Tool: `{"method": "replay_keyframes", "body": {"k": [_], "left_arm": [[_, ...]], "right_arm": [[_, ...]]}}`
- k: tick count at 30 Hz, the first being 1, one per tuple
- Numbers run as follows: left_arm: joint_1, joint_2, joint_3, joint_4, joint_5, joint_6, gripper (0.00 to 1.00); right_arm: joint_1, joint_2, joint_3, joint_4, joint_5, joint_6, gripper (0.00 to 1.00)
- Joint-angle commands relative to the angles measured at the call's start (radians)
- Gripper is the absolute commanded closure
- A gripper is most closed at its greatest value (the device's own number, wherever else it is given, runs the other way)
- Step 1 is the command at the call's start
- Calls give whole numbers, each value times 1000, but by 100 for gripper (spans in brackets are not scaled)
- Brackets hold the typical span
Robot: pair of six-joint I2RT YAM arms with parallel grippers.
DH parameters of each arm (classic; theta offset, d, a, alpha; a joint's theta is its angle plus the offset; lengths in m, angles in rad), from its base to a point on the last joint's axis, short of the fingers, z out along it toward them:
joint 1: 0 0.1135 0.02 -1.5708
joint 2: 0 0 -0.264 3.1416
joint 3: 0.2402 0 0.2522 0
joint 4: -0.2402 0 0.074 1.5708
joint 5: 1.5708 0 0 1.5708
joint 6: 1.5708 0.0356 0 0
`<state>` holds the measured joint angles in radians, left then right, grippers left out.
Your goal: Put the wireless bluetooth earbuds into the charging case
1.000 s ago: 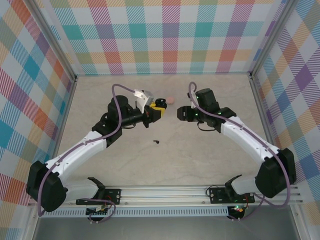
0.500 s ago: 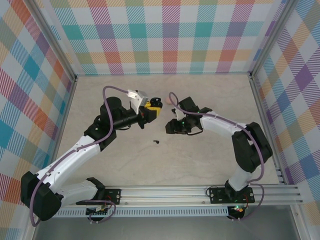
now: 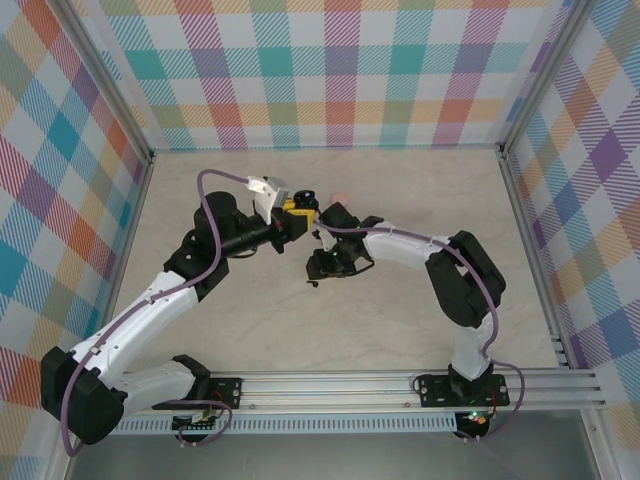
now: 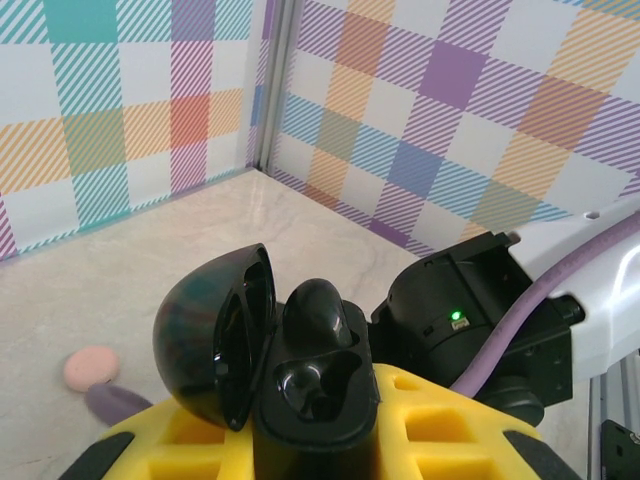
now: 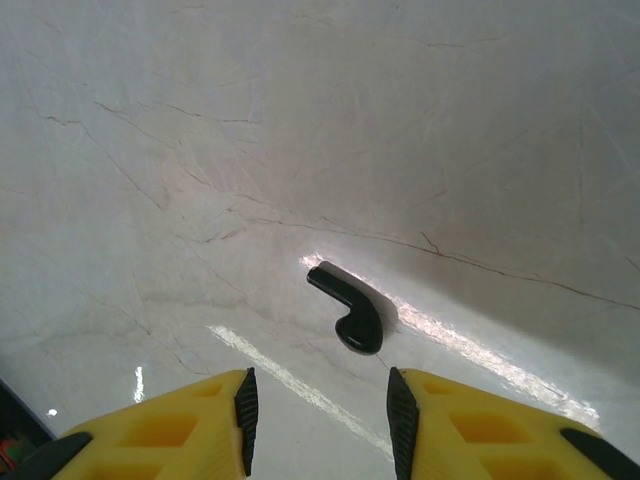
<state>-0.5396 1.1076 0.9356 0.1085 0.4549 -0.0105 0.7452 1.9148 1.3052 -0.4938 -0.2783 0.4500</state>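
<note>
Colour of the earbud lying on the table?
The earbud is black; right wrist view shows it best.

One black earbud (image 5: 345,310) is down on the marble, flat on its side, stem pointing away to the left and the bulb end nearer. The black charging case (image 4: 300,380) is up off the table, pinched in the left gripper (image 4: 312,440), its domed lid swung open to one side. A second black earbud (image 4: 316,310) sits glossy in the far well; the near well looks hollow. The pink case (image 4: 90,368) lies closed and flat further back.
</note>
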Motion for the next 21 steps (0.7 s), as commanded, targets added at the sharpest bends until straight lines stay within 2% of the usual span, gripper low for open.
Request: {"method": "replay_keyframes", "body": {"k": [1, 21], "left_arm": [[10, -25, -8, 33, 21, -9, 88], [12, -18, -11, 40, 25, -14, 88]], "right_arm": [[19, 34, 49, -74, 48, 14, 59], [93, 169, 195, -228, 200, -10, 59]]}}
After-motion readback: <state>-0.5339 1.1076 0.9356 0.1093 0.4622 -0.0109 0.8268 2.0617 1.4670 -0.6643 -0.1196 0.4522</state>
